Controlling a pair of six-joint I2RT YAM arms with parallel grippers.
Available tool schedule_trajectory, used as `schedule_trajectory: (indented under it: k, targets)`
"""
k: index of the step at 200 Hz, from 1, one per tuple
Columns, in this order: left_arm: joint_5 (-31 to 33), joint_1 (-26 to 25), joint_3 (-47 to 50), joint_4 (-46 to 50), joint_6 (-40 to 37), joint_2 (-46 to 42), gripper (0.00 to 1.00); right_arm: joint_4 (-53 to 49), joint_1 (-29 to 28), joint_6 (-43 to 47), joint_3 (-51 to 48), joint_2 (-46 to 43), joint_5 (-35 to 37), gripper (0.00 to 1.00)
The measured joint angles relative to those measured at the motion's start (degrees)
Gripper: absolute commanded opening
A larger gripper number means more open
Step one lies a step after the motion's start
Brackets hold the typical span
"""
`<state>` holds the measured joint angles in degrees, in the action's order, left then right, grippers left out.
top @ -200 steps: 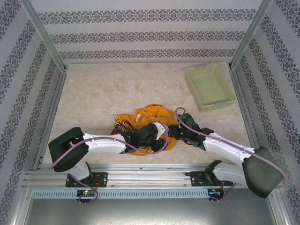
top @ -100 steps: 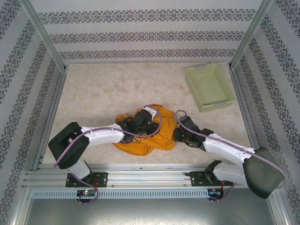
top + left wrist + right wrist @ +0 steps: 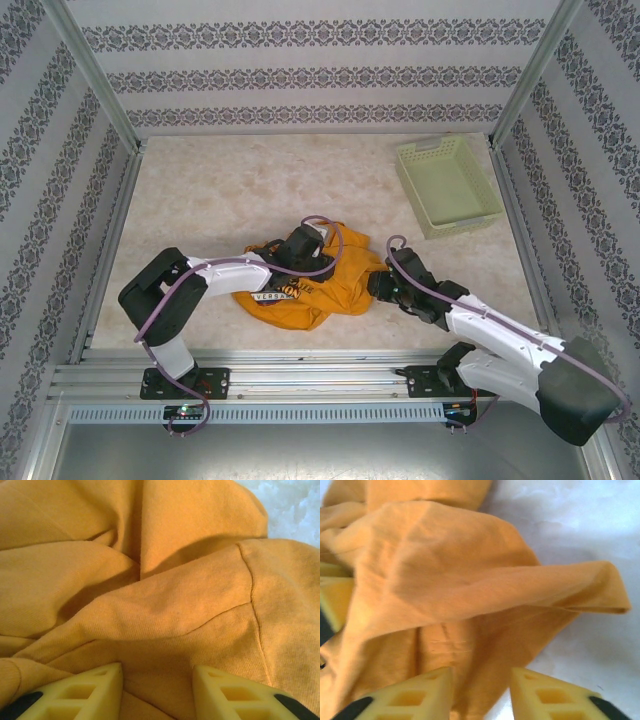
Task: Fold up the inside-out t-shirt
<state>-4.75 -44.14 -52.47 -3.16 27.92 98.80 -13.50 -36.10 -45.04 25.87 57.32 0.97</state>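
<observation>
Left of centre on the worktop (image 3: 200, 200), left fingers (image 3: 85, 692): standing apart, sitting over plain cloth beside a sleeve seam.
Centre, inside-out t-shirt (image 3: 325, 295): lying bunched in the lower middle, print peeking out at its left edge. It looks soft, light and prone to sagging, so a seam or hem is offering the surest hold.
Right, right fingers (image 3: 545, 695): spread open, straddling a loose fold at the shirt's edge.
</observation>
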Motion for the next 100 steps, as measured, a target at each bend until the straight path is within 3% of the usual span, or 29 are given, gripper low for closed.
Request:
schedule_trajectory:
  k: [68, 81, 100]
  targets:
    - [-1.51, 0.00, 0.61, -0.28, 1.09, -0.07, 0.41, 4.76, 0.66, -0.17, 0.33, 8.74, -1.64, 0.41]
    - [-1.51, 0.00, 0.81, -0.31, 1.09, -0.09, 0.42, 5.90, 0.72, 0.02, 0.33, 9.44, -1.73, 0.36]
    - [-1.49, 0.00, 1.11, -0.31, 1.09, -0.13, 0.42, 7.34, 0.72, 0.52, 0.37, 10.08, -2.10, 0.21]
